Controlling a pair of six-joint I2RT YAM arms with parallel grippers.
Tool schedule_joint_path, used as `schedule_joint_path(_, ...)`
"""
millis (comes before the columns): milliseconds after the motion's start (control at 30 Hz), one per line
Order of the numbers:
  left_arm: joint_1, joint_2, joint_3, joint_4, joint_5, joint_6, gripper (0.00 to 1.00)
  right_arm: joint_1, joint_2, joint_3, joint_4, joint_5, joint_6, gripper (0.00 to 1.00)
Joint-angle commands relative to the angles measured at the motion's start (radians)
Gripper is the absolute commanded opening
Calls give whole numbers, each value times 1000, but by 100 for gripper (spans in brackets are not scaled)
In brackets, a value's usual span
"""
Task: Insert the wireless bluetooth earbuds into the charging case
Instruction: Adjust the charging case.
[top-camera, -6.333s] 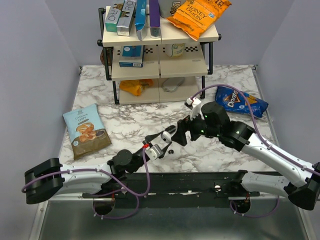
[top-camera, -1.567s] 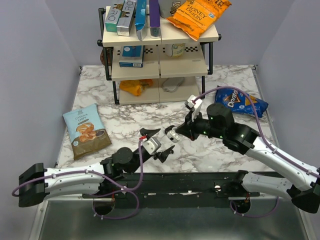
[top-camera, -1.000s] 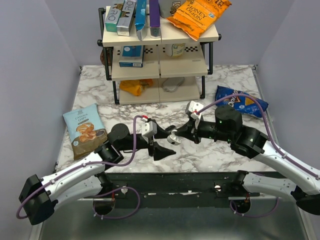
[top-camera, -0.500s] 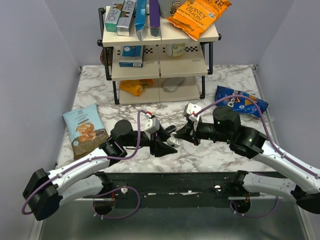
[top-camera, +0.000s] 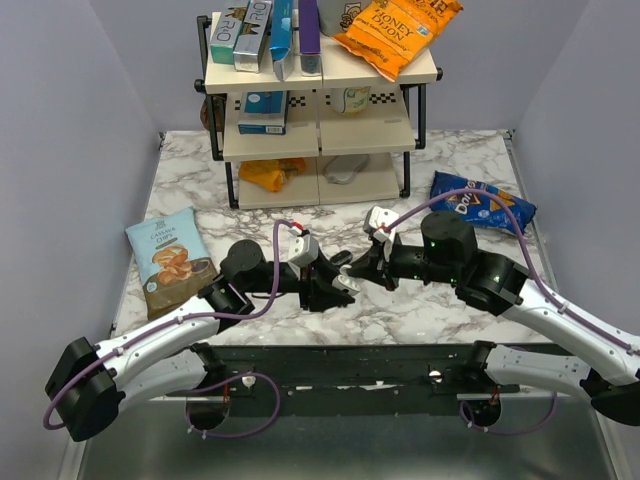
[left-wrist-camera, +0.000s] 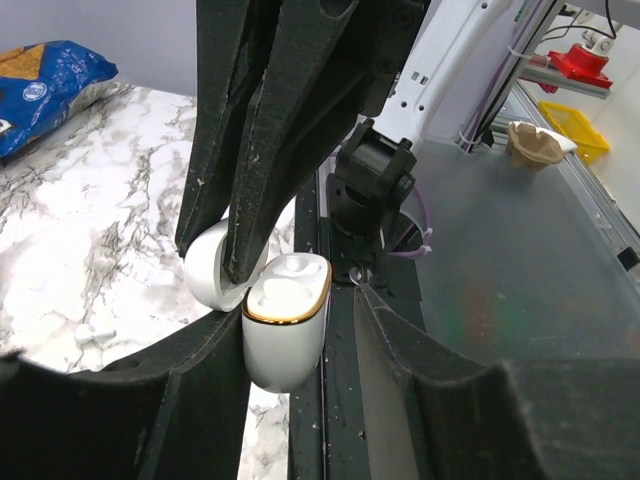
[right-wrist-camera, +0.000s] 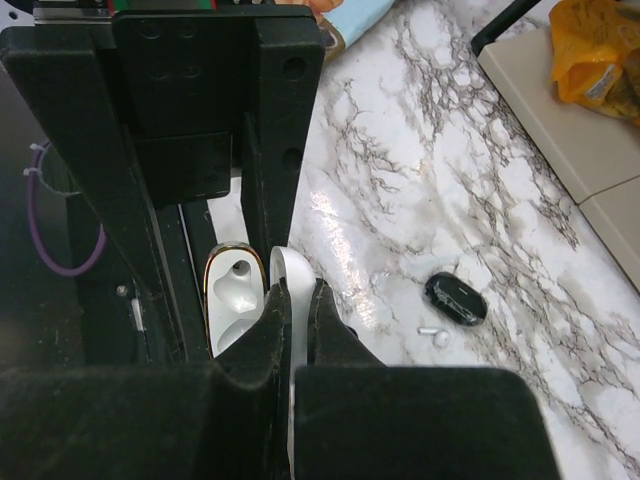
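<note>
Right gripper (right-wrist-camera: 300, 295) jaws shut, pinching lid of white charging case (left-wrist-camera: 287, 300). Left gripper (left-wrist-camera: 290, 345) jaws round case bottom; tight or not, cannot tell. Squeeze softly, keep cups facing up.

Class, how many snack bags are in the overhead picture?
4: orange bag atop the rack, yellow bag on its bottom shelf, pale bag on the table's left, blue bag on its right. More may be hidden.
</note>
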Motion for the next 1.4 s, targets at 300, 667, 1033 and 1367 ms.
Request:
schedule_joint_path(300, 5, 4, -42, 99, 23, -22, 13, 14, 13, 12, -25, 21, 1, 1)
schedule_joint_path(667, 1, -104, -189, 263, -230, -85, 0, -4, -50, 18, 66, 173, 184, 100)
schedule_joint_path(1033, -59, -249, -409, 413, -576, -86, 0, -143, -92, -189, 120, 435, 438, 81)
schedule_joint_path(1367, -214, -334, -452, 330, -834, 30, 0, -268, 54, -433, 186, 430, 548, 51)
